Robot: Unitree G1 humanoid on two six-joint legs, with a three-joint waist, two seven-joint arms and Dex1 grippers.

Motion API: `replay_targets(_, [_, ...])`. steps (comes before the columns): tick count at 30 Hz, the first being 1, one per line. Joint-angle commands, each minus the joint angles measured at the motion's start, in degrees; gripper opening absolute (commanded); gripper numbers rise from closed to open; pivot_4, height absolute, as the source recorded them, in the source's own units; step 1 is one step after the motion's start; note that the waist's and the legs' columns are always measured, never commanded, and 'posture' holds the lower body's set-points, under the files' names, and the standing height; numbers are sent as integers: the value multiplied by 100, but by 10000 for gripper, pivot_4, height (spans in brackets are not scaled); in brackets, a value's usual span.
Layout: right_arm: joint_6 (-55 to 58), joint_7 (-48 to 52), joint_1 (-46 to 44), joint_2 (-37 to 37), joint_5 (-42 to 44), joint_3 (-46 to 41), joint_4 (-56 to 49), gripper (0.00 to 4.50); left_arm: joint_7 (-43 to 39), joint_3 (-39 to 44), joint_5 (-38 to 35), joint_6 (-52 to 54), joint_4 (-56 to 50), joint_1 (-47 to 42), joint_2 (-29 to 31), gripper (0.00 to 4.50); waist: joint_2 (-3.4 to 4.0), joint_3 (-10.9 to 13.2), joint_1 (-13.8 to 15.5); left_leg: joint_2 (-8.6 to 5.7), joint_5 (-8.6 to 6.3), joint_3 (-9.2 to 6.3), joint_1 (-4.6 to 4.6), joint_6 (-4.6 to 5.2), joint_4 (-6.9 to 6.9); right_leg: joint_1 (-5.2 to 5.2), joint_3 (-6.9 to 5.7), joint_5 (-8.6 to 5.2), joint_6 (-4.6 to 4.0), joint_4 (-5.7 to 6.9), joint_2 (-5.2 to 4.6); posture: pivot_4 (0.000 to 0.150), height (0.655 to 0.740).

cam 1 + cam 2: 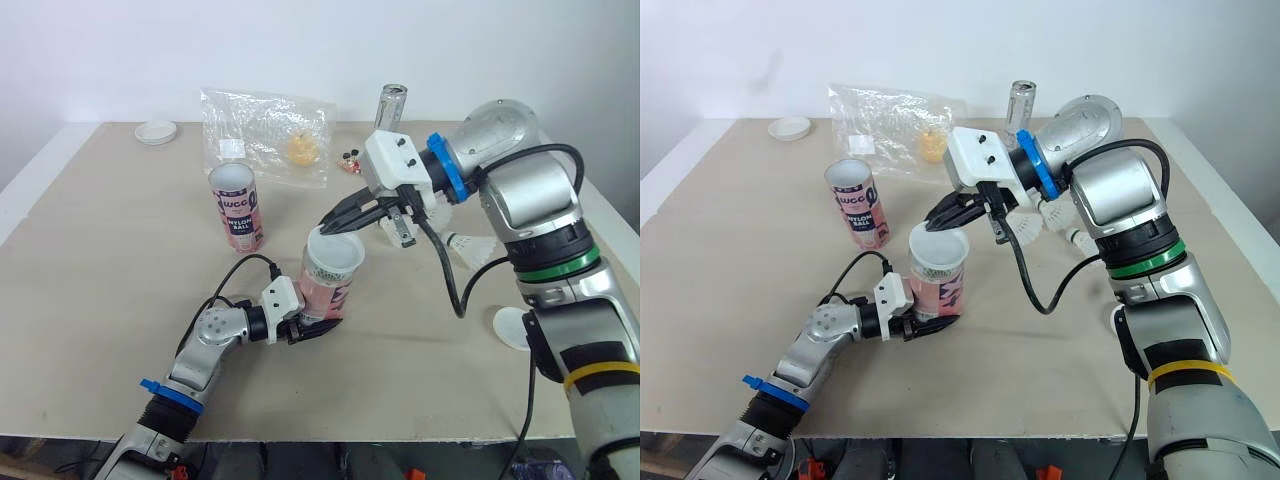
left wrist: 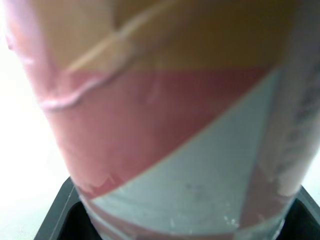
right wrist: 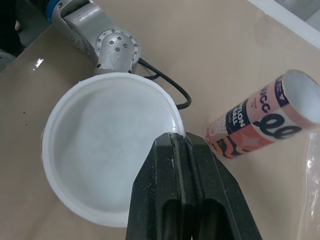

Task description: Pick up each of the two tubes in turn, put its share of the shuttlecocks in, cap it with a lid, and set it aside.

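My left gripper (image 1: 316, 330) is shut on the base of a pink and white tube (image 1: 325, 290), which stands slightly tilted at the table's middle. A white lid (image 3: 107, 145) lies over the tube's mouth, and my right gripper (image 3: 179, 141) is shut on the lid's rim from above and behind. The tube's wall (image 2: 165, 125) is close up in the left wrist view. A second pink tube (image 1: 235, 205) stands open and upright farther back on the left. Loose white shuttlecocks (image 1: 472, 246) lie beneath my right forearm.
Another white lid (image 1: 512, 328) lies at the right near the table's edge, and one more lid (image 1: 157, 131) sits at the far left corner. A crumpled clear plastic bag (image 1: 265, 135) and a glass bottle (image 1: 390, 104) are at the back.
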Motion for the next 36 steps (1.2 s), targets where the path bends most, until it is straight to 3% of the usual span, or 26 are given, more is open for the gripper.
replay_targets(1, [-1, 232, -122, 42, 55, -6, -202, 1139, 25, -57, 117, 155, 152, 152, 84, 27546, 0, 0, 0, 0, 0, -1, 0, 0, 0, 0, 0, 0, 0, 0, 0, 1500, 7400])
replay_targets(22, [-189, 312, -142, -45, -164, 255, -45, 1139, 74, -23, 81, 295, 159, 115, 56, 27546, 0, 0, 0, 0, 0, -1, 0, 0, 0, 0, -1, -7, -12, 0, 0, 1500, 7400])
replay_targets(25, [-25, 314, -154, -112, -111, 277, -81, 8961, 78, -15, 70, 314, 152, 124, 58, 27546, -1, 0, 0, 0, 0, -1, 0, 0, 0, 0, 0, -9, -16, 0, 0, 1500, 7400])
replay_targets(31, [-193, 264, -236, -120, -198, 134, 120, 32986, 56, -3, 48, 365, 124, 141, 75, 27546, -1, 0, -3, 0, 0, -1, 1, 0, 0, -1, -1, -9, -17, 0, 0, 1500, 7400])
replay_targets(36, [289, 100, -448, -102, 150, -287, 362, 32986, 42, 4, 41, 381, 121, 127, 86, 27546, -1, 0, -3, 0, 0, 0, 1, 0, 0, -1, 0, -10, -18, 0, 0, 1500, 7400])
